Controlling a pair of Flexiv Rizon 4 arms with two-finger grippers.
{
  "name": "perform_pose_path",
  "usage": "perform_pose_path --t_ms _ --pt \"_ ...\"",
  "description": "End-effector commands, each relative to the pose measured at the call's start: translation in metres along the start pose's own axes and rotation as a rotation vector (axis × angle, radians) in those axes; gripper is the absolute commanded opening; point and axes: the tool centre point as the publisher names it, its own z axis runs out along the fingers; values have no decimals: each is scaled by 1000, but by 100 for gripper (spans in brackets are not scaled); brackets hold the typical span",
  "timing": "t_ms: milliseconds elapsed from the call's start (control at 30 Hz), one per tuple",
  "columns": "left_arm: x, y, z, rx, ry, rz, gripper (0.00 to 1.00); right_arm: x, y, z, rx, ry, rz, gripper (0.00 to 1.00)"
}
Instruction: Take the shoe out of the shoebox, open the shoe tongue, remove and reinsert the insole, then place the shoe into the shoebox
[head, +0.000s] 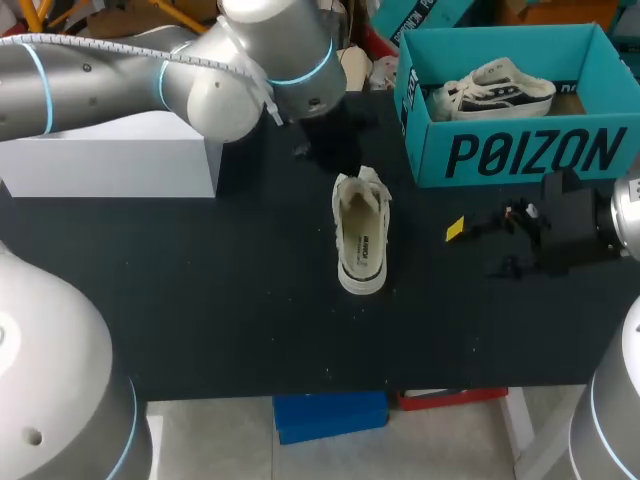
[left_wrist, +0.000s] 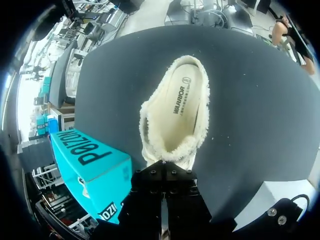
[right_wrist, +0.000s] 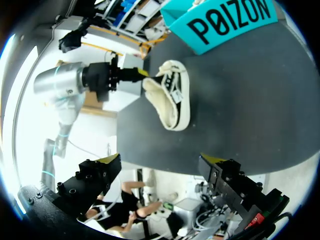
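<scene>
With the left tool (right_wrist: 142, 75) pinched narrow on the tongue (head: 367, 180) of the fleece-lined white canvas shoe (head: 361, 232) at the black desk's (head: 200, 300) middle, it should peel slowly toward the far edge while the wide-open right tool (right_wrist: 160, 165) stays still, clear of the shoe.

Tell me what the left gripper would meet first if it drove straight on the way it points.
The white shoe with fleecy lining: its near end lies directly ahead of the left gripper, right at its tip, possibly touching; depth is unclear.
</scene>
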Motion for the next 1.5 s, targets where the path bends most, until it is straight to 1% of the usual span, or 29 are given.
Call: perform_pose_path --t_ms 33,133,267,400,533,600,700,733,767,800,900,967,1000,1267,1500 --pt "1 -9 13 25 0 5 0 1 0 0 0 -2 1 100" --pt "4 -17 20 46 10 1 0 1 0 0 0 -2 1 100" --pt "15 -25 30 77 23 -24 0 1 0 0 0 -2 1 100" --pt "22 -29 30 93 16 -44 0 1 0 0 0 -2 1 100" --pt "23 -27 16 84 12 -55 0 1 0 0 0 -2 1 100" --pt "22 -26 5 85 -4 -61 0 1 0 0 0 -2 1 100" --pt "23 -29 -8 123 14 -35 0 1 0 0 0 -2 1 100" --pt "23 -27 -11 129 18 -14 15 1 0 0 0 -2 1 100" --pt "23 -28 -15 143 17 -8 23 1 0 0 0 -2 1 100" --pt "23 -29 -19 138 29 5 27 1 0 0 0 -2 1 100" --pt "26 -30 -22 156 62 35 31 1 0 0 0 -2 1 100" --pt "30 -31 -20 158 81 40 36 1 0 0 0 -2 1 100" --pt "31 -32 -18 157 94 49 36 1 0 0 0 -2 1 100" --pt "37 -39 5 199 132 72 35 1 0 0 0 -2 1 100" --pt "44 -42 20 209 176 107 34 1 0 0 0 -2 1 100"
